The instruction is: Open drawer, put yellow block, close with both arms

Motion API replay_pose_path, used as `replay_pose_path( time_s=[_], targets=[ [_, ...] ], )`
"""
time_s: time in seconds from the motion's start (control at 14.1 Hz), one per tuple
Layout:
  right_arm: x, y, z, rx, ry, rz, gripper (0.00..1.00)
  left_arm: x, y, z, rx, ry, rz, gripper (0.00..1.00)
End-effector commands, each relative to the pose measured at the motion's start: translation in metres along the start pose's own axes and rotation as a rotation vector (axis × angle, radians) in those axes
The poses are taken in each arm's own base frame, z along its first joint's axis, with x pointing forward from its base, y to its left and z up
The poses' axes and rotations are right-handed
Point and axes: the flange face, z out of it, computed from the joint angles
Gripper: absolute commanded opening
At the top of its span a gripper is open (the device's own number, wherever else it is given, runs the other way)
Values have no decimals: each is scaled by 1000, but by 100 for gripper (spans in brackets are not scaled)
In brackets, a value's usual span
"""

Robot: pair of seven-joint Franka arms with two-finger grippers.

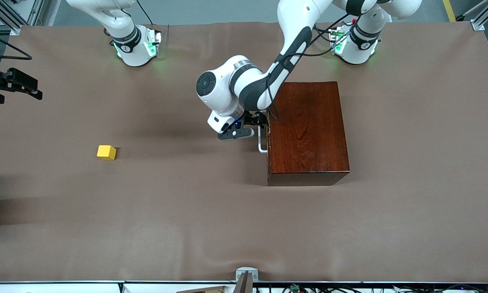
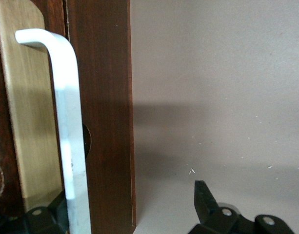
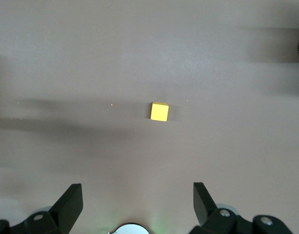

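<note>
1. Tabletop (image 1: 390, 228): brown covering, carrying the box and the block, which are lying well apart.
2. Dark wooden box (image 1: 309, 130): sitting toward the left arm's end of the tabletop. The drawer (image 2: 105, 117) is showing barely out or not at all; the left wrist view is showing a sliver of pale wood beside the dark front.
3. Left arm (image 1: 268, 77): reaching down to the drawer front, by far the nearer arm to it.
4. Left claw (image 1: 257, 124): fingers standing apart, straddling the white handle (image 1: 261, 142), whose long axis is running along the drawer front. One finger (image 2: 208, 200) is showing clear of the front; the bar is lying between the fingers, not yet pinched.
5. Right claw (image 1: 14, 87): hanging wide open and empty over the right arm's end of the tabletop, waiting.
6. Yellow block (image 1: 106, 152): resting on the tabletop, below the right claw and ahead of its fingers, the nearer arm to it.
</note>
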Motion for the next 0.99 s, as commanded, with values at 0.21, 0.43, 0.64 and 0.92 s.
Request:
replay_pose_path(
  time_s=[0.21, 0.43, 0.64, 0.92],
  targets=[
    [-8, 1, -5, 17, 7, 16, 100, 2, 16, -20, -103, 72, -23, 100],
    [-7, 1, -5, 17, 7, 13, 100, 1, 20, -26, -129, 79, -24, 100],
    [-7, 8, -3, 17, 6, 27, 100, 0, 25, -34, -178, 75, -50, 100],
    [-7, 9, -2, 17, 3, 30, 100, 1, 30, -43, -237, 83, -72, 100]
  ],
)
